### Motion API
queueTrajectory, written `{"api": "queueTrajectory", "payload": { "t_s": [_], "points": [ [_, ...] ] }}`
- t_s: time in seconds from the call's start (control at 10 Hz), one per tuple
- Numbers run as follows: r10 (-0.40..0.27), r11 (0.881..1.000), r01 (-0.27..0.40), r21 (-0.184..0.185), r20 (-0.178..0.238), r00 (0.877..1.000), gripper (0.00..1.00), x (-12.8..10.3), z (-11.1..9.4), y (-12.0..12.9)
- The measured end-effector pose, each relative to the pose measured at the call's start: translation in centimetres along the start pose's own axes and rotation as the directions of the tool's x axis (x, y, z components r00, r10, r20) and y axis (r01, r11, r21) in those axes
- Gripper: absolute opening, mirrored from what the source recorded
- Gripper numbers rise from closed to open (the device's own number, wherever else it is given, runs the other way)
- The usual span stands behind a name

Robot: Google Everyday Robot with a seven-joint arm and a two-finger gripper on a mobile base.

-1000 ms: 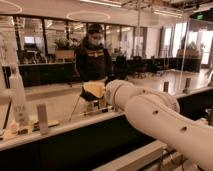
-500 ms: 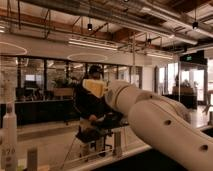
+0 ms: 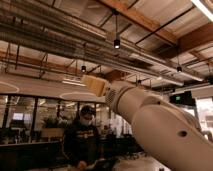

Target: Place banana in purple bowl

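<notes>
The pincer is in this view and is not grasping anything, but I cannot tell whether it is released or clenched. What does show of the robot is its thick white arm, which rises from the lower right corner and runs up and left to a tan cap near the middle of the frame. That cap is the pincer itself. Beyond the arm the camera looks steeply upward: a person in a dark top and face mask stands low in the frame behind the arm. Above are long pipes, a wooden beam and a hanging lamp under the ceiling. The banana and the purple bowl are both out of sight, and no tabletop carrying them can be made out, so where the fruit lies cannot be said. With the view aimed at the ceiling and neither object framed, the task seems to be at a search or repositioning step, not a grasp or a placement, and the empty pincer shows that the fruit is not already held. The next move calls for tilting the view back down to the work surface and finding the bowl and the fruit before any reach is made.
</notes>
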Motion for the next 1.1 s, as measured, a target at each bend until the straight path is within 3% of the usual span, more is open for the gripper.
{"api": "queueTrajectory", "payload": {
  "t_s": [0.3,0.6,0.8,0.9,1.1],
  "points": [
    [0.112,0.994,-0.113,0.014,0.028,0.993,0.8,-0.5,-1.6,0.7],
    [0.241,0.97,-0.243,0.031,0.065,0.968,0.8,-0.8,-2.9,1.1],
    [0.329,0.941,-0.334,0.043,0.098,0.939,0.8,-0.9,-3.6,1.0],
    [0.379,0.921,-0.387,0.049,0.118,0.918,0.8,-0.8,-4.0,1.0],
    [0.495,0.858,-0.511,0.055,0.178,0.85,0.8,-0.8,-4.7,0.7]
  ]
}}
